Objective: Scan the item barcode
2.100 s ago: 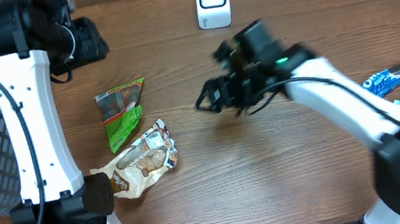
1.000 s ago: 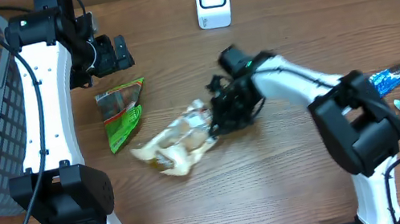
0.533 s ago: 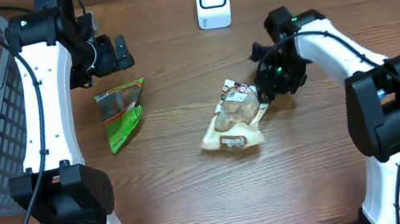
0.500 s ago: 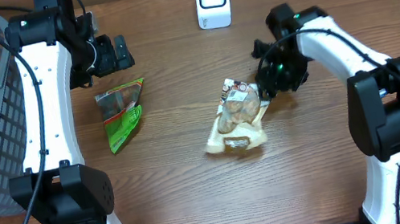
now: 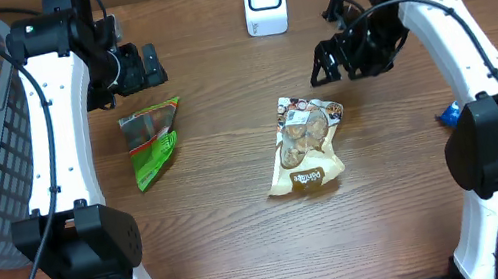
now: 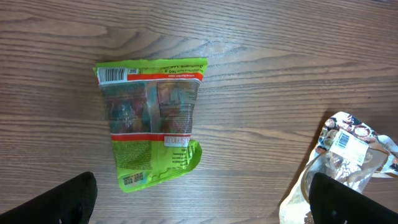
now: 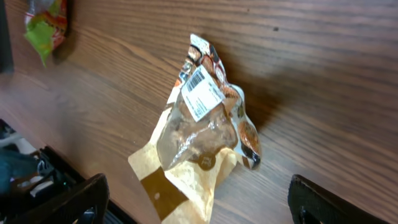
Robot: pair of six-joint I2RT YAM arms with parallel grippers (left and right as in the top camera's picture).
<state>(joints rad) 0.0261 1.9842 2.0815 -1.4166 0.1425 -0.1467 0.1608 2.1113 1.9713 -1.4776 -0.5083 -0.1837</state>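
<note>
Jaws on both arms stand wide, holding nothing. Overhead: right gripper (image 5: pixel 327 50) hangs near the scanner (image 5: pixel 264 0); snack bag (image 5: pixel 302 141) lies flat mid-desk, clear of both. Left wrist: green packet (image 6: pixel 152 121) on bare wood-grain desk (image 6: pixel 280 62), bag at frame edge. Right wrist: the bag's barcode label (image 7: pixel 203 93) faces up, so we'd regrip an edge clear of it, then turn it toward the scanner.

Snack bag (image 7: pixel 205 134) on table (image 7: pixel 323 74), barcode label (image 7: pixel 204 93) up; poss. green pkt (image 7: pixel 43 22) top-left
</note>
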